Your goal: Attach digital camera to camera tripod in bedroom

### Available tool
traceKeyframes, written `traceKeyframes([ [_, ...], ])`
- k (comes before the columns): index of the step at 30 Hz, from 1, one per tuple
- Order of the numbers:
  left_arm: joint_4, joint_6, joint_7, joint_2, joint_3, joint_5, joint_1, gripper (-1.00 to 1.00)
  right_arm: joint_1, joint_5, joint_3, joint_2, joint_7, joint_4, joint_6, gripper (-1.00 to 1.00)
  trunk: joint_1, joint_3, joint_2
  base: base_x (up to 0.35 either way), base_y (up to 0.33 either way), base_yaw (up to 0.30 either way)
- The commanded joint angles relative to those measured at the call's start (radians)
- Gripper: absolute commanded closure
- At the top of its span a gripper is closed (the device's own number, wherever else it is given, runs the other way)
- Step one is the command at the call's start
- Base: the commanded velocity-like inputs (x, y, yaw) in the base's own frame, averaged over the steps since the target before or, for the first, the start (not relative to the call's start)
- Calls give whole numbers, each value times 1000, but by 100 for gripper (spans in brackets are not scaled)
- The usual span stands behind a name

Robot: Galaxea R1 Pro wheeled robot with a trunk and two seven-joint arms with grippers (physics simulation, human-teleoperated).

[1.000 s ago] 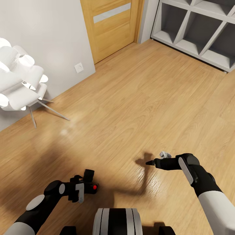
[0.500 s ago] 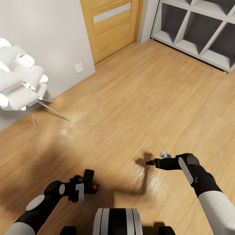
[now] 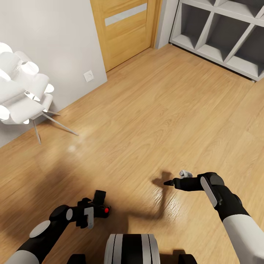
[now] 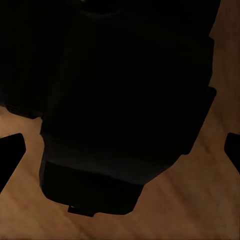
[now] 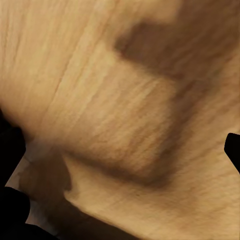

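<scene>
Wood plank floor (image 3: 154, 110), grey wall (image 3: 55, 40), wooden door (image 3: 123, 29), grey shelving (image 3: 223, 33), white lamp (image 3: 22, 91)

Even, bright light is falling across the light wood plank floor (image 3: 154, 110), which is carrying soft dark shadows of both arms and a faint sheen. The left wrist picture is showing a nearly black, underexposed mass; the right wrist picture is looking blurred and smeared.
</scene>
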Motion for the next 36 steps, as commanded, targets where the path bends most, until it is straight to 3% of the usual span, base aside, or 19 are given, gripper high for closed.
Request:
traceKeyframes([
  [1,-2,3,-3,1,-3,-4,0,-100,0,-1,2,-1,1,-1,3,-100,0,-1,0,0,0,0],
  [8,-1,4,3,0,-3,-4,0,-100,0,-1,2,-1,1,-1,4,-100,0,-1,0,0,0,0],
  [9,-1,4,4,0,-3,-4,0,100,0,-1,2,-1,1,-1,4,-100,0,-1,0,0,0,0],
  [33,-24,1,42,1,-2,-1,0,100,0,-1,1,-1,1,-1,5,-100,0,-1,0,0,0,0],
  [34,-165,3,24,2,-1,4,0,100,0,-1,2,-1,1,-1,4,-100,0,-1,0,0,0,0],
  [36,-248,6,11,2,-2,7,0,100,0,-1,2,-1,1,-1,4,-100,0,-1,0,0,0,0],
])
